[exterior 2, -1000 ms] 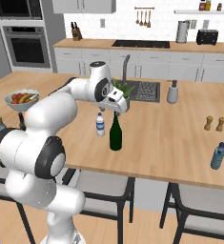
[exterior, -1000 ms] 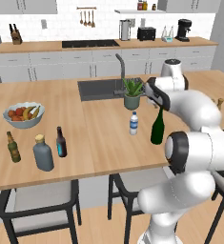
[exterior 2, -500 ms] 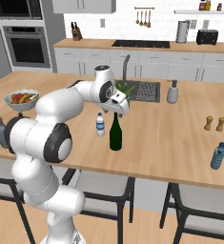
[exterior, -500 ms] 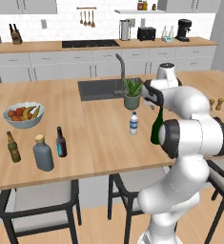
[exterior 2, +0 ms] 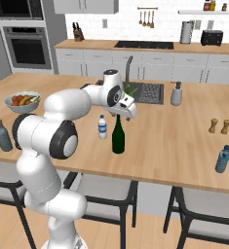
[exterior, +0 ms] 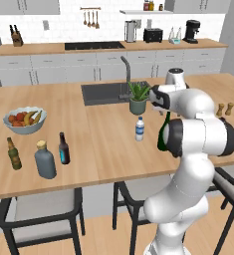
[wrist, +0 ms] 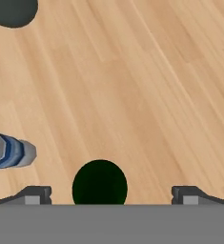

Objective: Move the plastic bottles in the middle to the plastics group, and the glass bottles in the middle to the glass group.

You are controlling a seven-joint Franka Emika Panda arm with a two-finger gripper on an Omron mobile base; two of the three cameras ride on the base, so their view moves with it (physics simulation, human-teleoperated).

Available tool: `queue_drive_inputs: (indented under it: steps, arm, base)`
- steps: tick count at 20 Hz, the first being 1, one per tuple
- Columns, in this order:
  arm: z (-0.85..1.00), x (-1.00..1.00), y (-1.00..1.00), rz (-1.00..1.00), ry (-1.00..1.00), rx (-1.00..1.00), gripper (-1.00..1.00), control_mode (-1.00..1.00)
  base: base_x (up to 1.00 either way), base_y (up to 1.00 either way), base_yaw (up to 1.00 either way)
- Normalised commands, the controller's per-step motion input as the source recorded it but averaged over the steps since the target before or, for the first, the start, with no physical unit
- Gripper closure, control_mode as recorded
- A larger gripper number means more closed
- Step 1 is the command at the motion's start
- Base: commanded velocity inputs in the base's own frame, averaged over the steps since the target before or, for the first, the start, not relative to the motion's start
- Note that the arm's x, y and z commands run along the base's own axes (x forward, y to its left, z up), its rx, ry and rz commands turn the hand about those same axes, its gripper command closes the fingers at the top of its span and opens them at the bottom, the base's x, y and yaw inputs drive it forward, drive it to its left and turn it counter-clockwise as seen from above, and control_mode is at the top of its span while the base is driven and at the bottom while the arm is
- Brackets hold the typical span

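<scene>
The dark green wine bottle (exterior 2: 118, 135) stands upright mid-counter; in the left base view my arm covers the right part of the wine bottle (exterior: 161, 138). My gripper (exterior 2: 124, 115) hangs open just above its neck. In the hand view the bottle's round top (wrist: 99, 186) lies between the spread fingertips (wrist: 35, 195), touching neither, with the gripper (wrist: 111, 196) open. The small water bottle (exterior: 140, 128) stands just left of it. The squat grey-blue bottle (exterior: 45, 159) stands at the counter's left end between the brown beer bottle (exterior: 14, 153) and the blue-labelled dark one (exterior: 63, 148).
A potted plant (exterior: 137, 97) and the sink (exterior: 108, 92) lie behind the bottles. A fruit bowl (exterior: 24, 119) sits at the left. A grey pump dispenser (exterior 2: 176, 94), salt and pepper shakers (exterior 2: 219, 126) and a blue plastic bottle (exterior 2: 223, 159) stand to the right.
The arm's elbow and upper links have swung round while the hand has stayed over the green bottle. No bottle has moved.
</scene>
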Motion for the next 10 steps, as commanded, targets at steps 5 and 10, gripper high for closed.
queue_drive_inputs:
  steps: [5,10]
  arm:
    - [-0.07,0.01,-0.01,0.00,-0.02,0.02,-1.00,-1.00]
    - [-0.06,0.00,0.16,0.00,-0.01,0.03,-1.00,-1.00]
  base:
    - [0.00,0.00,0.00]
    - [0.00,0.00,0.00]
